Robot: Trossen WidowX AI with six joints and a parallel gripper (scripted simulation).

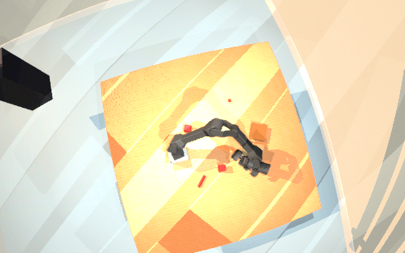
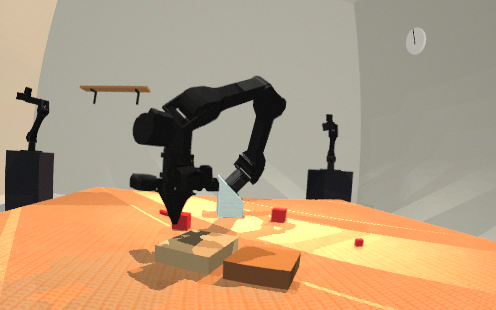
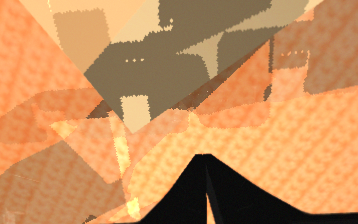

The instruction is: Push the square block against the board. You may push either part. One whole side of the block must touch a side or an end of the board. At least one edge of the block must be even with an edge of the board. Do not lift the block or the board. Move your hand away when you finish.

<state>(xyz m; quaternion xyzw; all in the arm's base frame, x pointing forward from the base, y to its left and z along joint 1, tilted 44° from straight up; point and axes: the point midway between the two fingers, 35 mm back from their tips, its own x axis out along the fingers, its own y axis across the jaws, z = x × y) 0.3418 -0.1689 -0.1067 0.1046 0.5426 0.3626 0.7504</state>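
A flat orange-brown square block [image 2: 263, 265] [image 1: 260, 131] lies on the table. A flat pale tan board [image 2: 195, 250] [image 3: 130, 60] lies right beside it, at an angle to it. In the exterior view the block overlaps the board's near corner, and I cannot tell whether they touch. My gripper [image 2: 175, 220] [image 3: 202, 161] [image 1: 264, 166] is shut on nothing. It points down with its tip low at the board's far side, just short of the board. In the wrist view one corner of the board points at the fingers, crossed by the arm's shadow.
Two red cubes [image 2: 183, 220] [image 2: 278, 214] [image 1: 221, 167] [image 1: 187, 128] lie near the arm, one just behind the gripper. A red stick [image 1: 202, 181] and a tiny red cube [image 2: 358, 242] [image 1: 229, 99] lie farther off. A pale blue wedge [image 2: 229, 202] stands at the arm's base.
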